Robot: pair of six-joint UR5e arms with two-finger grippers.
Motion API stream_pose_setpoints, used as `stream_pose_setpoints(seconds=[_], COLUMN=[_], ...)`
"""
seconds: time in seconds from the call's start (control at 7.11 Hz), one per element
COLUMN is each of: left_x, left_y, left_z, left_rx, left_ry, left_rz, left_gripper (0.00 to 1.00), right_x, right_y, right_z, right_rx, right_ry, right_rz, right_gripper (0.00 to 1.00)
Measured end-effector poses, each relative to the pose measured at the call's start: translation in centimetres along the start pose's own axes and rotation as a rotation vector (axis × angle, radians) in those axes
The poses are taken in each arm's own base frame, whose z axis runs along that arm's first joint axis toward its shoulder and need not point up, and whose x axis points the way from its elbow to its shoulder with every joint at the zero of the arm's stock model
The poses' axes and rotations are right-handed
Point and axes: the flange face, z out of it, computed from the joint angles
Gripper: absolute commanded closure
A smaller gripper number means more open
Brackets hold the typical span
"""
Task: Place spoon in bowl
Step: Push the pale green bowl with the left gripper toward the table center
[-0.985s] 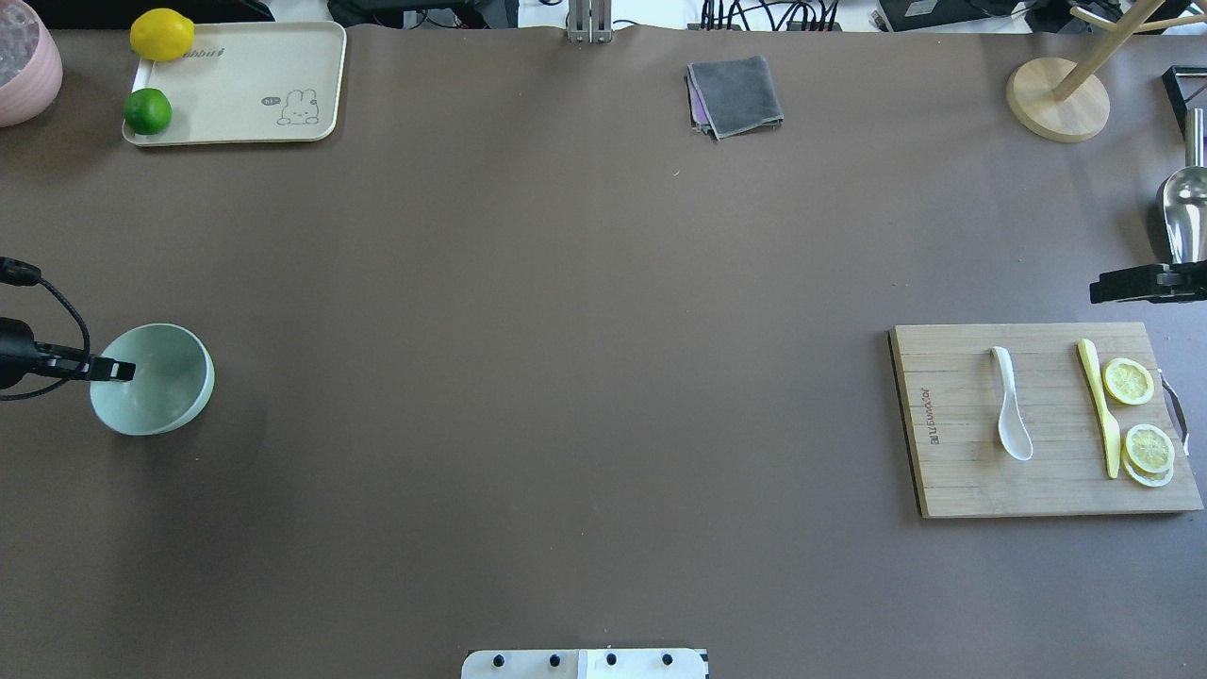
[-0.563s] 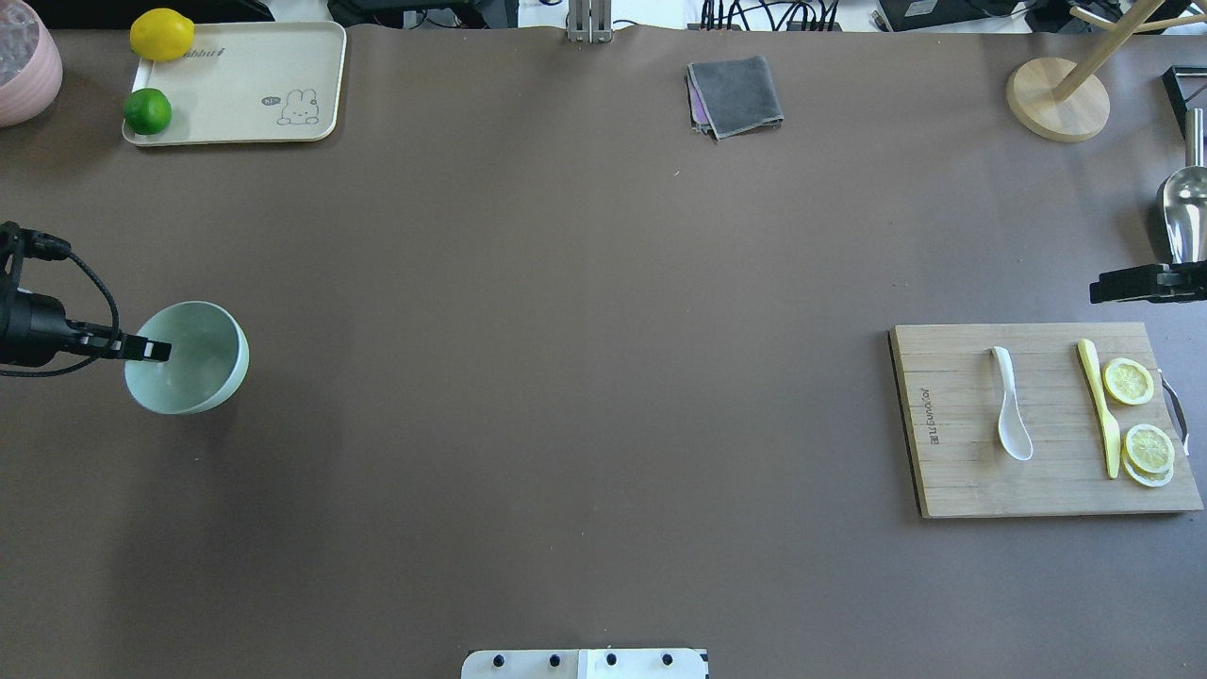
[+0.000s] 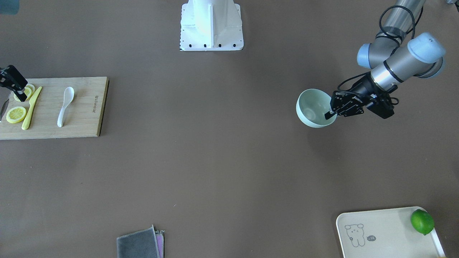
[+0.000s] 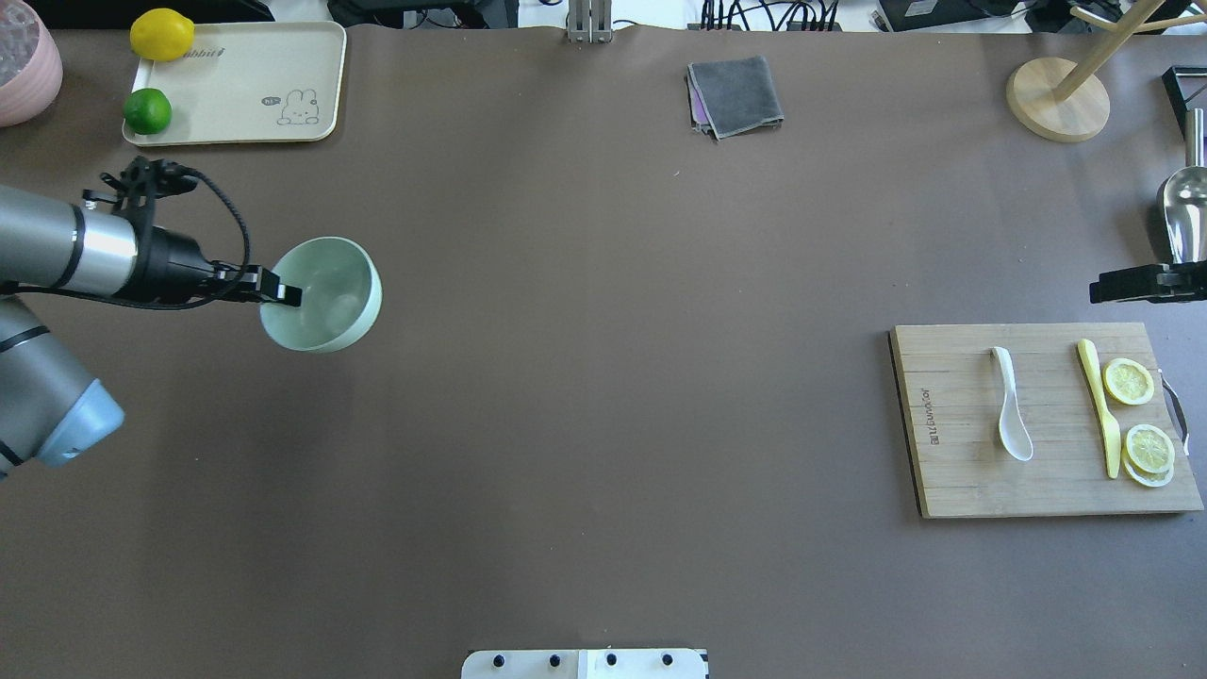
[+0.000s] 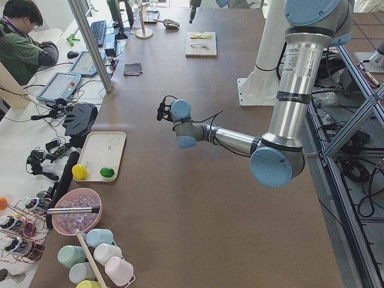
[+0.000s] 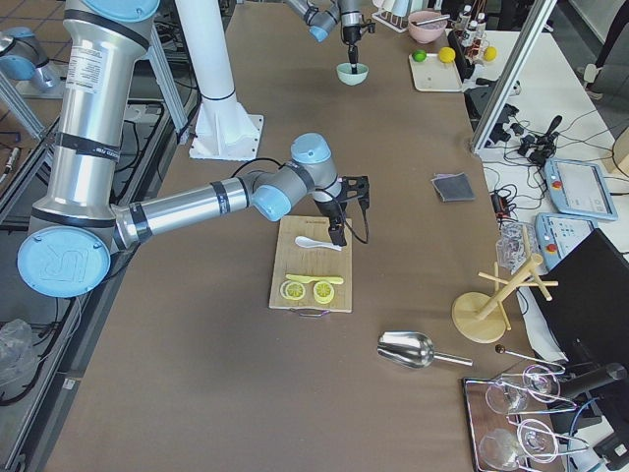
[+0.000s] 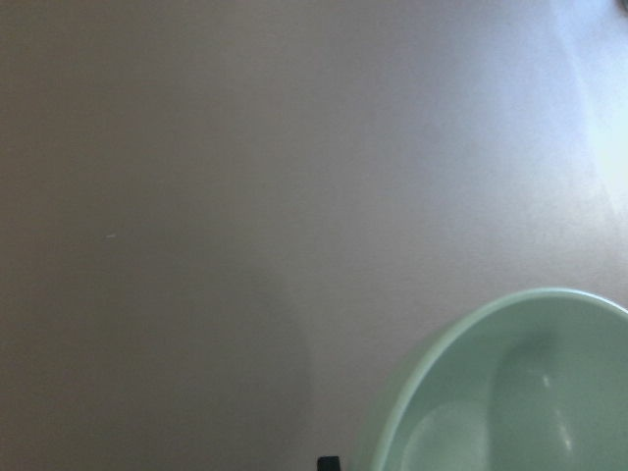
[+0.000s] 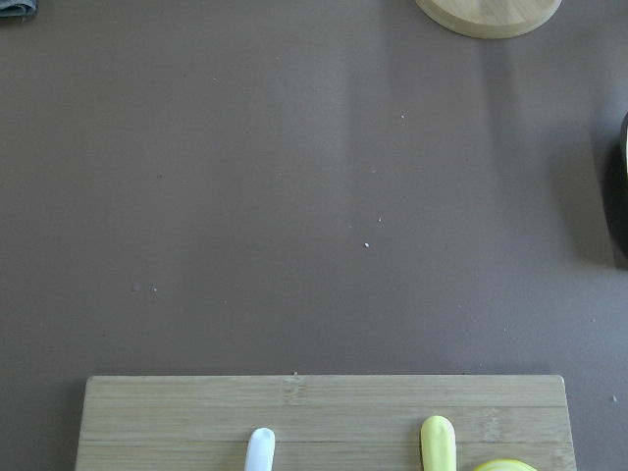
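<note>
Overhead exterior view shows the spoon lying on the bamboo cutting board at the robot's right. Its long axis runs away from the robot, with the handle at the far end and the scoop at the near end. The bowl is well apart from it, across the surface on the robot's left, where the left end effector grips its rim with one finger inside. The right end effector hangs near the board's far right corner, so it is much the nearer one to the spoon, which lies inward and toward the robot from it; whether it is wide or narrow I cannot tell. Exterior front-facing view gives the same, mirrored: the bowl is tilted and seems lifted off the surface, and the yellow plastic knife lies between the spoon and the lemon slices, roughly parallel to the spoon. Exterior left view does not let me make out the bowl. Exterior right view shows the near end effector pointing down close to the spoon. Left wrist-mounted view shows only part of the bowl and bare surface. Right wrist-mounted view catches the board's far edge with only the tips of the spoon handle and the knife, so I judge that the right arm must move toward the robot and a little inward, then close across the handle.
</note>
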Motion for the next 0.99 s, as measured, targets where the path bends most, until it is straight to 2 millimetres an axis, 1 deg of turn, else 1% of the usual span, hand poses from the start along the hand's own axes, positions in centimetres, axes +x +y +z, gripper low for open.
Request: stream_pose_setpoints(seconds=[0.14,0.28,0.42,0.56,0.7,0.84,0.99], left_x=[5.0,10.3,15.8,19.8,21.8,22.1,21.8], left_y=[-0.1,0.7,2.5,4.4,5.8,6.4,6.6], left_z=[3.4,7.1,11.1,14.0,15.7,16.6,17.4], left_rx=[0.01,0.023,0.034,0.039,0.039,0.035,0.032], left_ry=[-0.004,-0.021,-0.052,-0.087,-0.113,-0.135,-0.152], left_rz=[-0.03,-0.061,-0.083,-0.09,-0.09,-0.09,-0.091], left_gripper=[1.0,1.0,1.0,1.0,1.0,0.67,0.24], right_x=[0.0,0.0,0.0,0.1,0.1,0.1,0.1], right_y=[0.0,0.0,0.0,0.0,0.0,0.0,0.0], right_z=[0.0,0.0,0.0,0.1,0.1,0.1,0.1], right_rx=[0.001,0.002,0.002,0.001,0.001,0.0,0.001], right_ry=[-0.001,-0.002,-0.001,0.0,0.001,0.001,0.0], right_rz=[0.0,0.001,0.002,0.003,0.004,0.004,0.002], right_gripper=[0.0,0.0,0.0,0.0,0.0,0.0,0.0])
